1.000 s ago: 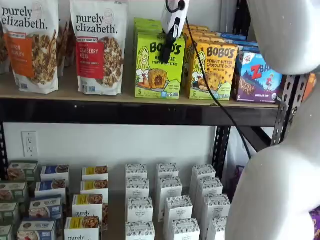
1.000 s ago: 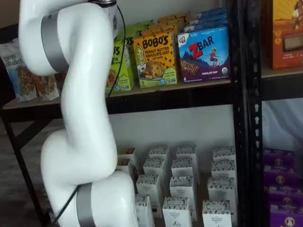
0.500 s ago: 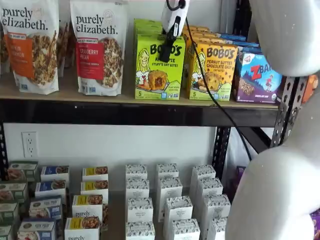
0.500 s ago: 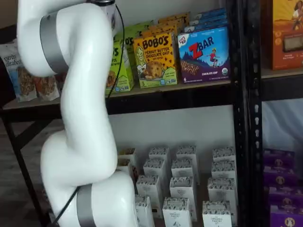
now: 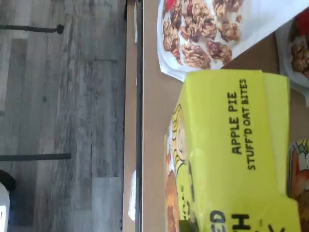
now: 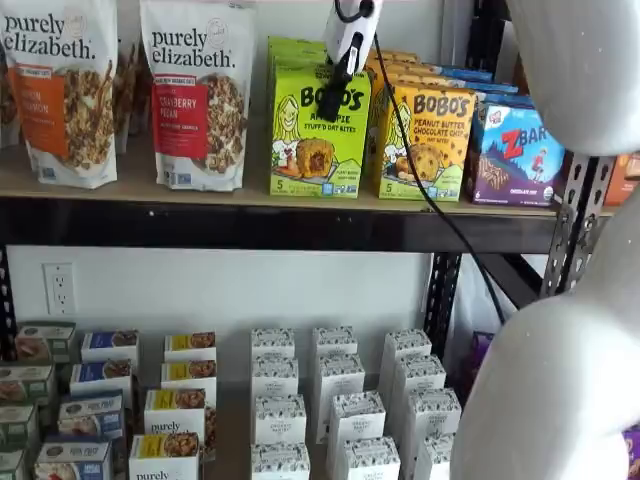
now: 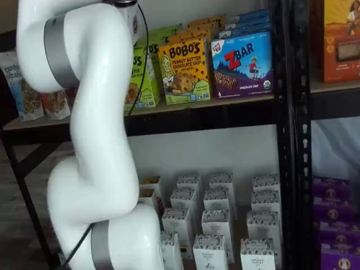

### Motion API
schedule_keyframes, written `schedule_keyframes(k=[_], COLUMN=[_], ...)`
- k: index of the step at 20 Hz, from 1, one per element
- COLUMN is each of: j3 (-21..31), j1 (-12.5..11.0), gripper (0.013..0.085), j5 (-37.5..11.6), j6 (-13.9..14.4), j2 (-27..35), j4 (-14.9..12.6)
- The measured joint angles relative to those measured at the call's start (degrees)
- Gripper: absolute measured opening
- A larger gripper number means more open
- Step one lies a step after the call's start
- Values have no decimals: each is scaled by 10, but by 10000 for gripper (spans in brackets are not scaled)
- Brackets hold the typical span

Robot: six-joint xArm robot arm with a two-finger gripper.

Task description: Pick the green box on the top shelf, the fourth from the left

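The green box (image 6: 318, 140) is a lime-green BOBO'S Apple Pie box that stands upright at the front of the top shelf (image 6: 130, 186), with more green boxes behind it. In a shelf view the gripper (image 6: 328, 108) hangs in front of the box's upper right part. Its white body is at the frame's top, and one black finger shows side-on with no gap to be seen. In a shelf view the arm hides the left part of the green box (image 7: 145, 79). The wrist view looks down on the box's top panel (image 5: 231, 140), close up.
Two purely elizabeth granola bags (image 6: 195, 95) stand left of the green box. A yellow-orange Bobo's peanut butter box (image 6: 428, 140) and a blue ZBar box (image 6: 515, 155) stand to its right. A black cable (image 6: 420, 180) hangs from the gripper. Small boxes (image 6: 335, 400) fill the lower shelf.
The arm's large white links have shifted a little. The gripper stays in front of the green box's upper part, almost unmoved.
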Motion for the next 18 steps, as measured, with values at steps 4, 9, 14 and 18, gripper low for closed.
schedule_keyframes(k=[4, 9, 14, 18], j3=[-14, -40, -52, -48], j1=[-2, -3, -2, -3], gripper=[250, 250, 250, 250], j5=[22, 59, 95, 124], j6=[-1, 2, 7, 9], j2=[7, 16, 10, -4], j4=[3, 7, 8, 14])
